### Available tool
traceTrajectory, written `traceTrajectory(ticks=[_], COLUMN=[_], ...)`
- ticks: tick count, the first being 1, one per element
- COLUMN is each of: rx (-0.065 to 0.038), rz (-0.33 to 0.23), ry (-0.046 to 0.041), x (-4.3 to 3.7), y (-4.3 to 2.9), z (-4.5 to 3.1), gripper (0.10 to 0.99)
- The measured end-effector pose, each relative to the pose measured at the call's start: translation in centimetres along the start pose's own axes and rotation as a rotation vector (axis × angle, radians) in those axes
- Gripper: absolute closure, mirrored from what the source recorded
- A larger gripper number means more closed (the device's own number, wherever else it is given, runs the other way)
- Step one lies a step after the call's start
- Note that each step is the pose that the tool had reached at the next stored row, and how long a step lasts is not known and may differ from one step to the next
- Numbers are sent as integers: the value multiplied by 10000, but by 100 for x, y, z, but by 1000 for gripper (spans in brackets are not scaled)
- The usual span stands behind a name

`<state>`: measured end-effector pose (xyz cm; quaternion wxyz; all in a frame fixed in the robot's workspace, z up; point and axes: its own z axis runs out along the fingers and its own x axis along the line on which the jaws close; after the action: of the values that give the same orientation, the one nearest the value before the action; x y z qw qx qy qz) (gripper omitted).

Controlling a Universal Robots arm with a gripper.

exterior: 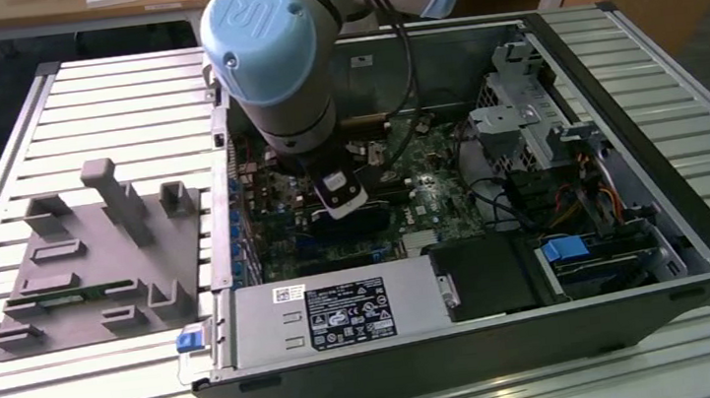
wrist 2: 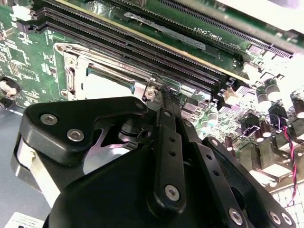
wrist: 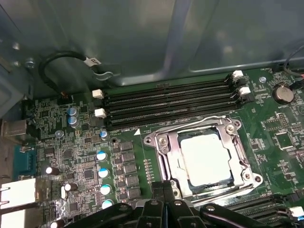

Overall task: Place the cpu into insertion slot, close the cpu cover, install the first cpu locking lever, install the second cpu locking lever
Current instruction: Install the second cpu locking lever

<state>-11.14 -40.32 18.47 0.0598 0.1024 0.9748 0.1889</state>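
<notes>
The gripper [wrist: 164,190] is seen low over the green circuit board [wrist: 85,161] inside an open computer case [exterior: 675,225]. Its black fingers [wrist 2: 166,142] are pressed together at the tips, with nothing held between them. The tips are set just beside one corner of the cpu cover [wrist: 166,147], the silver frame plate lying flat over the insertion slot [wrist: 249,166]. The cpu [wrist: 205,156], a dull silver square, is seated in the slot and shown through the cover's window. Along the slot's far side, long black memory slots [wrist: 166,102] are ranged in parallel. In the exterior view, the arm [exterior: 274,59] is reaching down into the case, and a grey tray [exterior: 97,261] is set on the slatted table [exterior: 119,95] at 9 o'clock of the case.
</notes>
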Motion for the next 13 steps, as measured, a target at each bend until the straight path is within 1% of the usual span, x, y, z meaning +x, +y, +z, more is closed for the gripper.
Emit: traceTrajectory(ticks=[7,10,13], rx=[17,86,91], rz=[-3,-14,-15], ry=[-4,-18,-17], x=[2,2,1], y=[-9,-9,-8], z=[21,23,19], gripper=[980,980,980])
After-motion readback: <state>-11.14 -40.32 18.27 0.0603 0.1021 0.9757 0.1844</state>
